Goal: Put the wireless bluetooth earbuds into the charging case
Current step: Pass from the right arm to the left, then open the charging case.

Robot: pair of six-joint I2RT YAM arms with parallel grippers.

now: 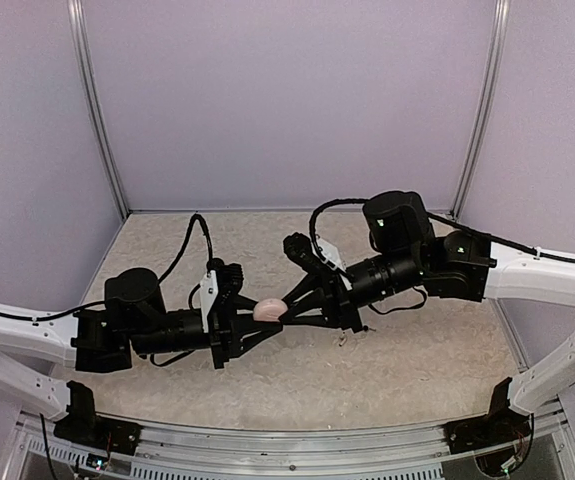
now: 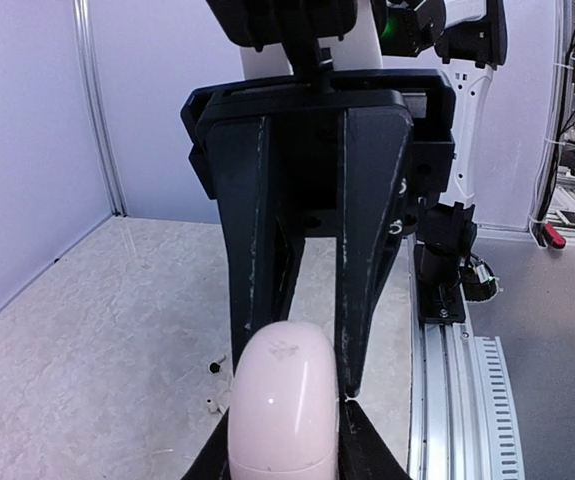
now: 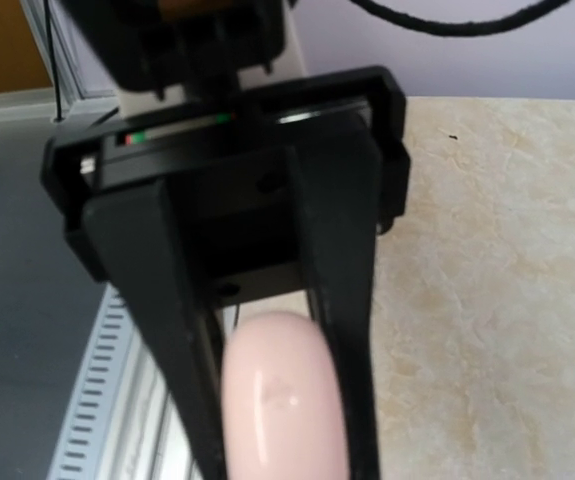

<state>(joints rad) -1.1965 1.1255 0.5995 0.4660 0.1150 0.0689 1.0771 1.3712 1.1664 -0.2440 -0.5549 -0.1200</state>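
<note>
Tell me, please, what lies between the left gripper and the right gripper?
A pale pink charging case lies between the left gripper and the right gripper, whose tips meet at it. The top view shows this best; both wrist views agree.

A speckled beige table (image 1: 317, 385) (lavender walls (image 1: 287, 100) behind) fills the booth.

The lower end of the charging case (image 2: 282, 410) is cut off by the left wrist view's bottom edge. Most of the left hand (image 2: 287, 432) beside it is lost too, so you can't judge that grip. From the right wrist, the case is blurred and cropped. Two specks (image 2: 214, 367) on the bench (image 2: 87, 330), left of the case in the left wrist view, are too small to name.
</note>
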